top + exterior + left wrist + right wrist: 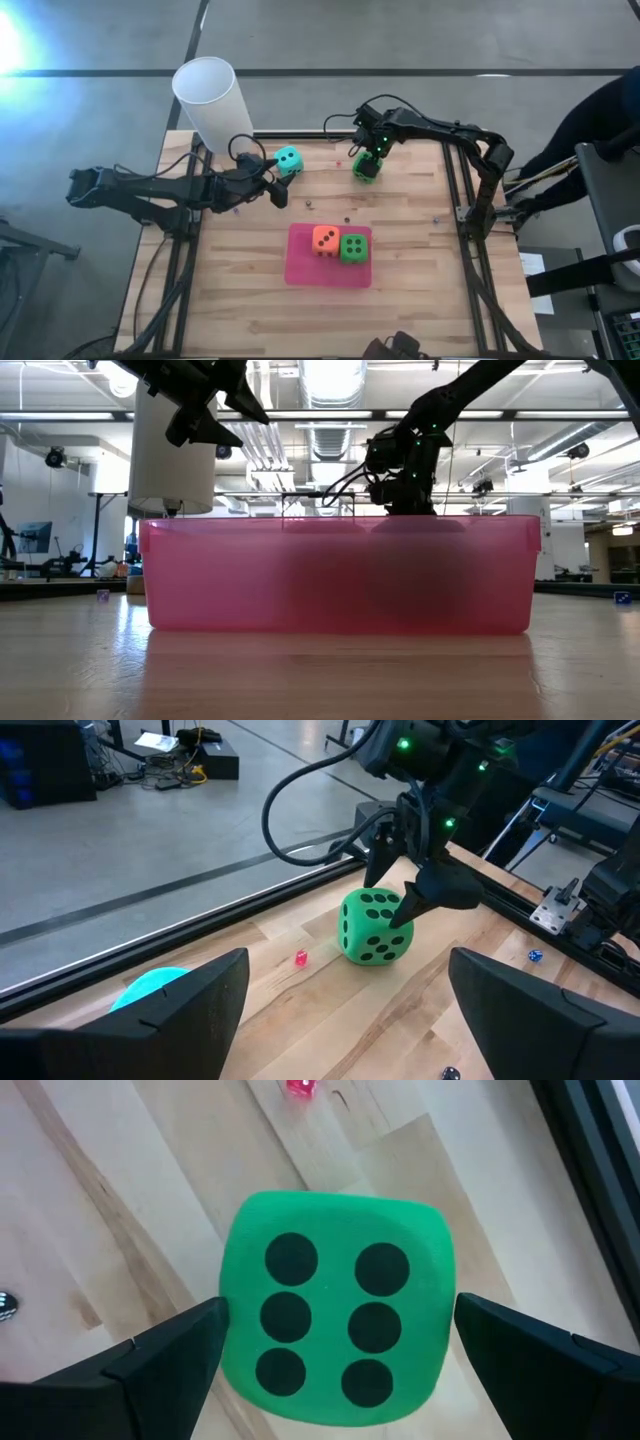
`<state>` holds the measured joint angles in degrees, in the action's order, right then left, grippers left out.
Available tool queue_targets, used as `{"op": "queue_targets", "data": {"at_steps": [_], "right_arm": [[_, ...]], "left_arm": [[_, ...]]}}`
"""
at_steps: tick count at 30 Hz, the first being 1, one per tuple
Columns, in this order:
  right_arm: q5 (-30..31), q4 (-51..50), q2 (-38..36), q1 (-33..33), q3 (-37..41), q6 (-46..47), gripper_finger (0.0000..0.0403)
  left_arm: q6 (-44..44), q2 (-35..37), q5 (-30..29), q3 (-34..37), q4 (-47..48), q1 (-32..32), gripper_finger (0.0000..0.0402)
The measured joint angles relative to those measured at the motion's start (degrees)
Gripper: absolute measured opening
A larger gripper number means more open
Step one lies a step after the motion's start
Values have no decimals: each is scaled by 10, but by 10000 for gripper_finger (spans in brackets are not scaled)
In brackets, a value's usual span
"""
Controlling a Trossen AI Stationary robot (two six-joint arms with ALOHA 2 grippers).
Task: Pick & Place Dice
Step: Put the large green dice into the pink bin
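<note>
A green die point(367, 168) with its six-pip face up stands on the table near the far edge, and my right gripper point(368, 158) is on it from above. It shows large in the right wrist view as the green die point(335, 1325) between my right gripper point(340, 1345). A teal die point(288, 160) sits on the table by the far edge. My left gripper point(276, 183) is open just beside it; the teal die point(150, 988) shows by one finger, not between the two. An orange die point(324, 239) and a second green die point(353, 247) rest in the pink bin point(305, 268). My right gripper has the green die between its two fingers, which come from above, pointing down. The fingertips point(205, 1330) meet two opposite sides point(232, 1330) of the die near its top face. The die sits upright with its bottom point(372, 960) on the table.
A tall white cylinder point(210, 98) stands at the table's far left corner, close to my left arm. Tiny red point(300, 958) and blue point(535, 956) dice and small dark bits point(347, 220) lie on the wood. In the low view the pink bin's wall hides the dice.
</note>
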<state>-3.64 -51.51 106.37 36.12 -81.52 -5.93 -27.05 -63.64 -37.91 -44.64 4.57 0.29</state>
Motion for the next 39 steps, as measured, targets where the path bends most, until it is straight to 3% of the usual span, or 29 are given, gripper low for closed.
{"op": "queue_targets", "data": {"at_steps": [39], "right_arm": [[11, -10, 0, -7, -13, 10, 384]], "left_arm": [[0, 0, 0, 0, 0, 0, 351]]}}
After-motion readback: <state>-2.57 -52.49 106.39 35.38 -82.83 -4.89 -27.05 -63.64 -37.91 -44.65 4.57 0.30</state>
